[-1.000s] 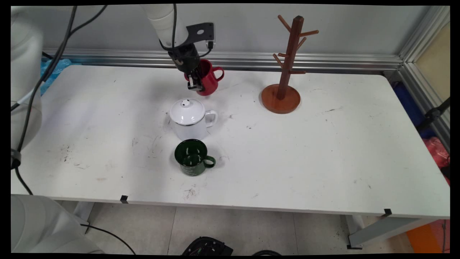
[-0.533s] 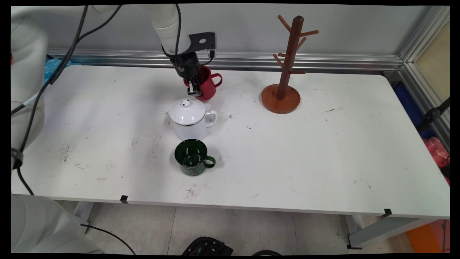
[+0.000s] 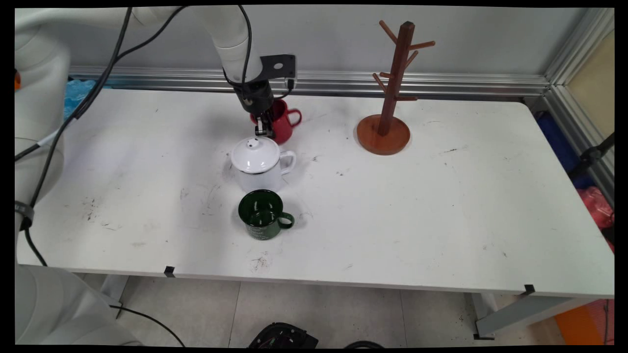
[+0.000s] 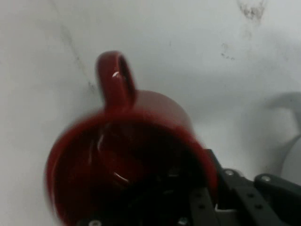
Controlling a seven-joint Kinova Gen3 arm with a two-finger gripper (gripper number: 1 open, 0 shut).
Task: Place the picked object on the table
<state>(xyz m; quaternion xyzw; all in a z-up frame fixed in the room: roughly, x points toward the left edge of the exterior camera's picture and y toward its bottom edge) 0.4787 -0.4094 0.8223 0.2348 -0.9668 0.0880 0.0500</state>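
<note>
My gripper (image 3: 265, 128) is shut on the rim of a red mug (image 3: 283, 123), one finger inside and one outside its left wall. The mug stands upright and low over the table's back middle, its handle pointing right; I cannot tell whether its base touches the surface. In the hand view the red mug (image 4: 127, 160) fills the lower left, handle up, with the black linkage at its right rim. Just in front of it stands a white lidded teapot (image 3: 258, 164), and nearer still a dark green mug (image 3: 264, 214).
A brown wooden mug tree (image 3: 389, 98) with bare pegs stands on its round base at the back right. Black cables hang from the arm at the left. An aluminium rail runs along the table's far edge.
The gripper has come down with the red mug, from higher above the table to low just behind the teapot.
</note>
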